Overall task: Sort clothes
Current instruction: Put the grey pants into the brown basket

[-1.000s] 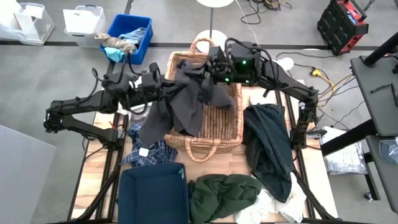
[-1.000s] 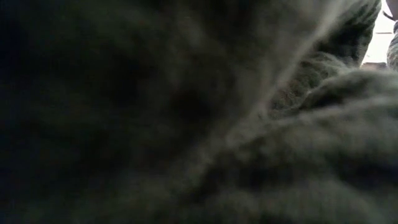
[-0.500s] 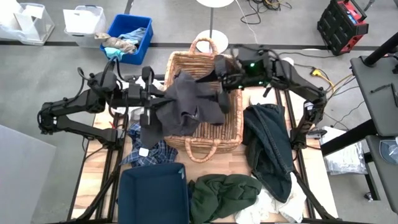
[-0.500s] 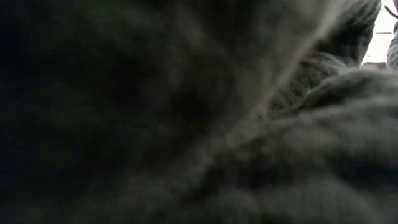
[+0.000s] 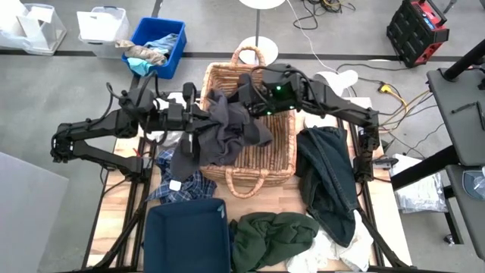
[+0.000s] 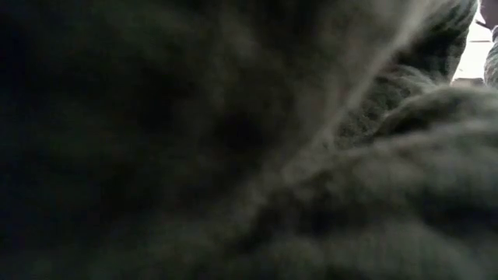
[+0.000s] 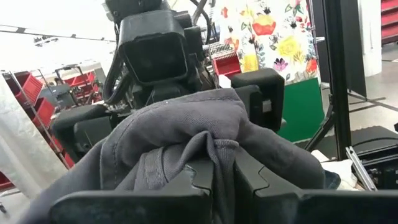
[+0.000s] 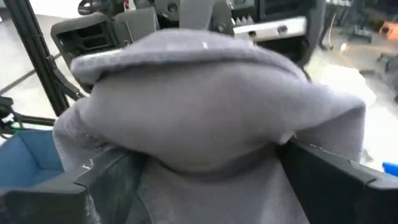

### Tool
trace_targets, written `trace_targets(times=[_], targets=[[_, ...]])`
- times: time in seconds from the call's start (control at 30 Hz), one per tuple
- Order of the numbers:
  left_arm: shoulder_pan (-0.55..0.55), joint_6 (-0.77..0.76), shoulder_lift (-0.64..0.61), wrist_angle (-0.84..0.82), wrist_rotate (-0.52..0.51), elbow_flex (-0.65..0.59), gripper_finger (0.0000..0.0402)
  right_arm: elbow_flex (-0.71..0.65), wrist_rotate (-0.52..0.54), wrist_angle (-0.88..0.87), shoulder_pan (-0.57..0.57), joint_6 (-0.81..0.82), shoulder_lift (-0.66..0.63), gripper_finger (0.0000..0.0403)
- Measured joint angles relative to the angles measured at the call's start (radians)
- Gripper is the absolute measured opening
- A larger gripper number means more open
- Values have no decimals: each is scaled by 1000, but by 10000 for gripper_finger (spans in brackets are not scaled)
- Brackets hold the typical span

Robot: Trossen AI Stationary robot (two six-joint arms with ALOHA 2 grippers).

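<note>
As both arms draw closer together over the wicker basket, the charcoal garment bunches between them, left end effector clamped on its cloth and right end effector open around it; sorting looks mid-transfer.

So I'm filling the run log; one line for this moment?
left gripper: shut on charcoal cloth garment | right gripper: open around it | above woven wicker basket
</note>
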Motion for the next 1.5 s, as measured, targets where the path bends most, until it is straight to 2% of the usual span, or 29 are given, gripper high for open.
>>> trace_targets(times=[0.1, 0.17, 0.3, 0.37, 0.4, 0.57, 0.77, 0.93, 1.07, 1.17, 1.3, 1.5], targets=[[0, 0, 0, 4, 2, 0, 2, 0, -27, 27, 4, -36, 7, 308], [-1, -2, 0, 12, -4, 0, 2, 0, -47, 48, 9, -54, 12, 261], [-1, -67, -1, 34, -92, 0, 9, 0, -40, 76, 13, -84, 17, 132], [2, -137, -5, 35, -111, 1, 30, 0, -34, 76, 11, -103, 18, 62], [3, -156, -9, 23, -114, 1, 45, 0, -29, 74, 10, -113, 19, 39], [2, -212, -41, -12, -115, 1, 147, 0, -14, 82, 7, -109, 20, 35], [3, -203, -98, -83, -203, 1, 247, -2, 110, 65, 4, -118, 6, 35], [5, -192, -147, -146, -308, 3, 287, -3, 343, 48, 2, -149, -30, 35], [5, -192, -177, -156, -374, 2, 298, -2, 610, -25, -7, -194, -53, 35], [4, -192, -199, -148, -409, 2, 299, -2, 719, -119, -38, -166, -55, 35], [4, -192, -214, -148, -432, 2, 300, -2, 675, -276, -122, 1, -49, 34], [3, -192, -220, -140, -432, 2, 300, -17, 338, -382, -240, 217, -2, 34]])
